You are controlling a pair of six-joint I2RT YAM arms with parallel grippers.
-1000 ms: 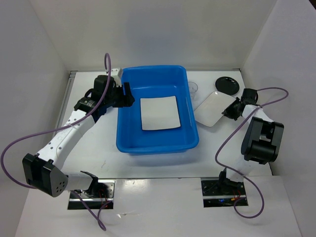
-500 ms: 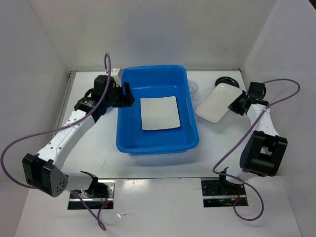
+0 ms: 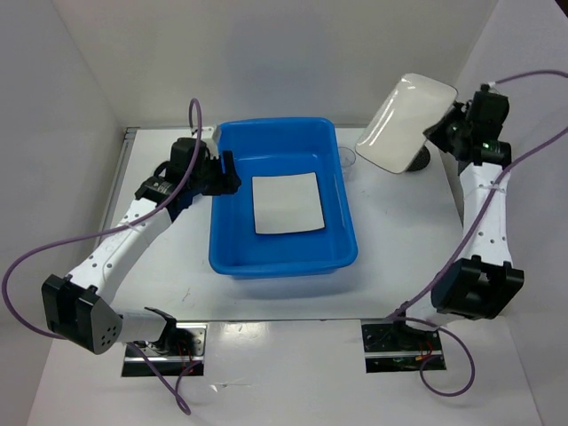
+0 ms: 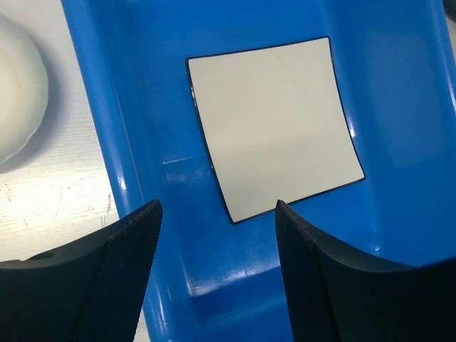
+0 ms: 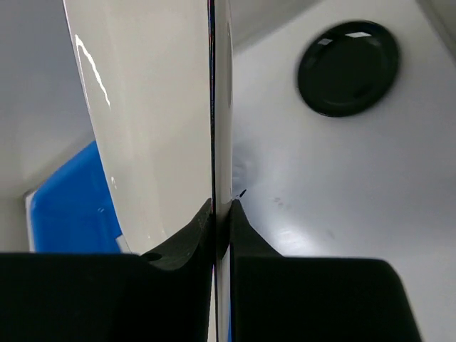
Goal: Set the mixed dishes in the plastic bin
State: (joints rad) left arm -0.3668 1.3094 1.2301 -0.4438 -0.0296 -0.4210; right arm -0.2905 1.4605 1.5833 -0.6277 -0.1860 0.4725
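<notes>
Right arm has a plate in the air; the bin lies down-left of it.
Right gripper (image 3: 441,133) is clamped on the oblong plate (image 3: 406,122) by its right edge, tilted, in the upper right of the top view. The blue bin (image 3: 275,126) sits mid-frame with the other plate (image 3: 286,204) flat on its floor. Left gripper (image 3: 229,173) hovers at the bin's left rim, jaws apart and empty. Next move is probably a leftward carry clearing the bin's right wall.

2 plates: plate in bin (image 4: 274,128) flat white with a thin dark edge line, lifted plate (image 3: 406,122) glossy white, unpatterned. Bin (image 3: 282,259) bright blue, plain; dish (image 5: 348,68) glossy black; bowl (image 4: 18,92) white; cup (image 3: 346,158) clear. Left arm (image 3: 124,241) and right arm (image 3: 486,213) white with black joints, cables (image 3: 193,114) purple; left gripper (image 4: 217,208) black, fingers (image 4: 125,274) finely stippled; table (image 3: 417,231) white.
</notes>
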